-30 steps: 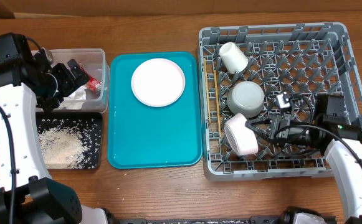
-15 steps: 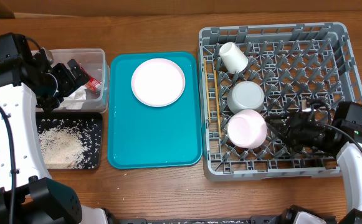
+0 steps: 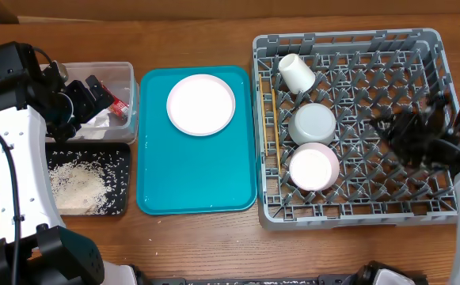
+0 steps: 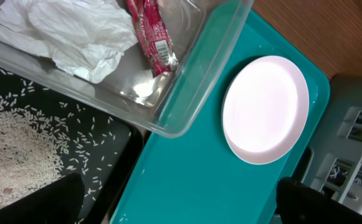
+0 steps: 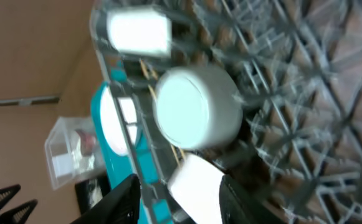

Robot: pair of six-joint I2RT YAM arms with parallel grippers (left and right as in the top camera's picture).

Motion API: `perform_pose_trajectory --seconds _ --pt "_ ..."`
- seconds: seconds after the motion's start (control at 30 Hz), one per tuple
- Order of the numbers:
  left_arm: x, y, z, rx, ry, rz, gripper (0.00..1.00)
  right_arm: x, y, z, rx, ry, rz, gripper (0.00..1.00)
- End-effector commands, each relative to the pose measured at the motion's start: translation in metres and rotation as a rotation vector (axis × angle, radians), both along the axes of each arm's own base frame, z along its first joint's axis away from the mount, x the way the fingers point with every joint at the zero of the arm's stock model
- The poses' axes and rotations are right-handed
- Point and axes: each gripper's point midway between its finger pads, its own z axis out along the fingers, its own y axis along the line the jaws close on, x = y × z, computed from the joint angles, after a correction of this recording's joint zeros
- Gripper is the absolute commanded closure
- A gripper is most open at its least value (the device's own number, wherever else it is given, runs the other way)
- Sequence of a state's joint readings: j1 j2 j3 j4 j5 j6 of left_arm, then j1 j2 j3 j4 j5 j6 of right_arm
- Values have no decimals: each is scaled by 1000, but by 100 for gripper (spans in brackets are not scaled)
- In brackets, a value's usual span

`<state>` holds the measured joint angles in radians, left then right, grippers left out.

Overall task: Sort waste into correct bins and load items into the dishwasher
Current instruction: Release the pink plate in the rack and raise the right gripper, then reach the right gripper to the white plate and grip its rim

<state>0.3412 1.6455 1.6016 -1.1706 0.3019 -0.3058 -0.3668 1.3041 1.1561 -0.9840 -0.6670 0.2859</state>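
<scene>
Since the crumpled napkin (image 4: pixel 75 31) and the red-and-white wrapper (image 4: pixel 151 31) are seen inside the clear tub (image 3: pixel 95 70) and the rice (image 3: pixel 79 186) is spread in the black tray (image 3: pixel 120 158), the waste is judged sorted. The cup (image 3: pixel 296 74), both bowls (image 3: pixel 313 125) (image 3: pixel 314 166) and the chopsticks (image 3: pixel 274 131) are lodged in the grey rack (image 3: pixel 348 39); only the pink plate (image 3: pixel 200 104), lying on the teal tray (image 3: pixel 198 182), is left to load. The left gripper (image 3: pixel 93 99) is held above the tub, fingers spread wide and empty. The right gripper (image 3: pixel 404 133) is poised over the rack's right side, well apart from the bowls, its fingers parted with nothing between them.
</scene>
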Motion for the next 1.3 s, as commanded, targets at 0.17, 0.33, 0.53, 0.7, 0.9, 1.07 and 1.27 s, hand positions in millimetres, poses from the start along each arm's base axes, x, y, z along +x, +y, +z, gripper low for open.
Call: perform_pose_trajectory --seconds 0.17,0.33,0.53,0.7,0.9,1.07,1.27 --pt "1 0 13 25 -40 -21 0 43 79 99 -395 -308 213 49" --pt "1 0 13 25 -40 -21 0 64 193 86 -486 -441 402 50" --pt "1 0 13 25 -40 -21 0 83 301 9 -521 -449 572 48" --pt "1 0 13 25 -40 -21 0 92 358 -82 -530 -406 668 40" --pt "1 0 13 25 -40 -21 0 91 376 -175 -535 -305 742 49" --pt "1 0 13 25 -40 -21 0 64 391 -194 -402 -219 849 79" --pt "1 0 13 25 -40 -21 0 1 413 -180 -71 -5 989 82"
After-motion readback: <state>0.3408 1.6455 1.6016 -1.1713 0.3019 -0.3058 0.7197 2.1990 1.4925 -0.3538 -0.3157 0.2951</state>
